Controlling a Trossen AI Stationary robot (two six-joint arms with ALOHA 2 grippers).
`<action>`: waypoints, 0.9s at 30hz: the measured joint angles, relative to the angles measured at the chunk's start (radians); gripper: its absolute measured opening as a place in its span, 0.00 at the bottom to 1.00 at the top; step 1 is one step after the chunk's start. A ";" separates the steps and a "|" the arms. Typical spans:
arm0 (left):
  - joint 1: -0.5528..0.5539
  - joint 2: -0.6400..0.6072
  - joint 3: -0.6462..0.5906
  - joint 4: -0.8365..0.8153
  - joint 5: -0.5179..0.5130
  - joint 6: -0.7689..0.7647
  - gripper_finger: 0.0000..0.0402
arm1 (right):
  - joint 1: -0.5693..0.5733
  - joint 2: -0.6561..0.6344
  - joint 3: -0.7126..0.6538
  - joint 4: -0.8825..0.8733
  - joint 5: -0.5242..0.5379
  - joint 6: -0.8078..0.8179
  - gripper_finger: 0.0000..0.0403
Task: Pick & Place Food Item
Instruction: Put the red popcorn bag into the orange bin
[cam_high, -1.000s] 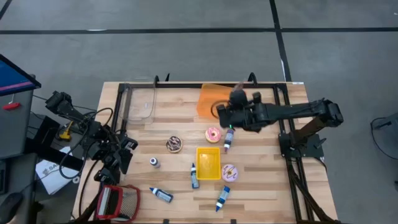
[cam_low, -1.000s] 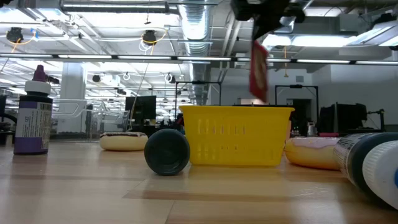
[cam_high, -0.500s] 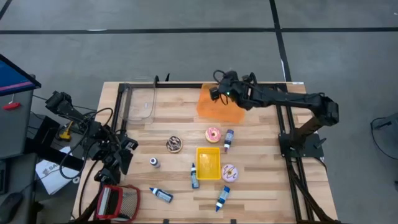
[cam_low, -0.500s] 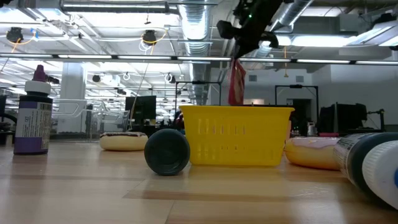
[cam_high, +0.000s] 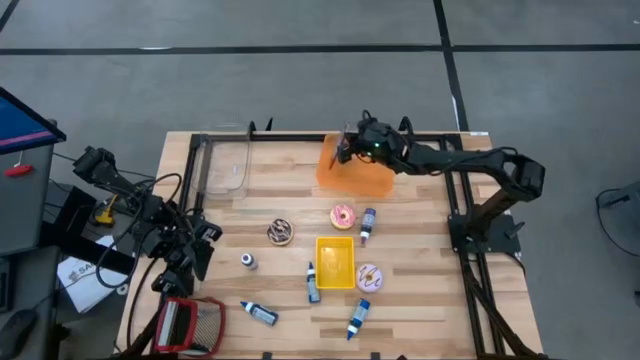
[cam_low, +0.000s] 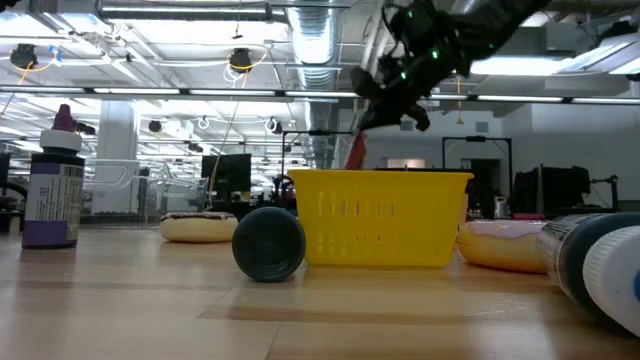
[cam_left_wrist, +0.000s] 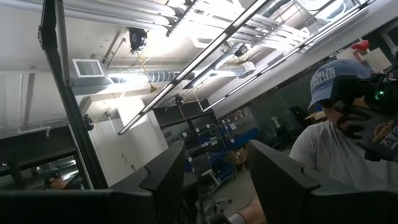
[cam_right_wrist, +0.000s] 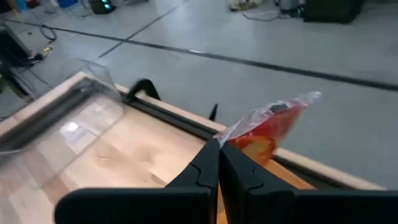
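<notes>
A red snack bag (cam_right_wrist: 272, 127) with clear crimped ends is shut in my right gripper (cam_right_wrist: 217, 147). In the high view the gripper (cam_high: 347, 150) hovers over the far left part of the orange tray (cam_high: 360, 176), at the table's far middle. In the low view the bag (cam_low: 356, 152) slants down below the gripper (cam_low: 383, 103), behind the yellow basket (cam_low: 380, 218). My left gripper (cam_left_wrist: 214, 171) waits over the table's left side (cam_high: 200, 243), tipped upward and open, with nothing between its fingers. My right gripper pinches one end of the bag (cam_right_wrist: 231, 140) between its two fingers. The fingers come from the table's right side, slanting down. The bag sticks out past the fingertips and slants downward over the tray. The basket hides whether its lower end touches the tray.
On the table stand the yellow basket (cam_high: 335, 262), a clear container (cam_high: 228, 165) at the far left, three donuts (cam_high: 343, 215) (cam_high: 280, 232) (cam_high: 369, 276) and several small bottles (cam_high: 366, 225). A red-rimmed basket (cam_high: 190, 325) sits near left. A person in a cap (cam_left_wrist: 336, 124) is in my left wrist view.
My right gripper has swung with the bag toward the table's far edge and left, sinking over the orange tray. It has turned as it went, and the bag, which hung upright, now slants. The gripper stays shut.
</notes>
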 joint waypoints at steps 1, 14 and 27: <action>0.000 0.000 0.000 0.000 0.000 0.000 0.42 | -0.009 0.000 -0.025 0.013 -0.004 0.013 0.00; 0.000 0.000 0.000 -0.008 -0.016 0.000 0.42 | 0.025 0.001 -0.149 -0.022 0.026 0.048 0.00; 0.000 0.000 0.000 -0.008 -0.021 0.000 0.42 | 0.120 -0.042 -0.148 -0.199 0.112 0.016 0.14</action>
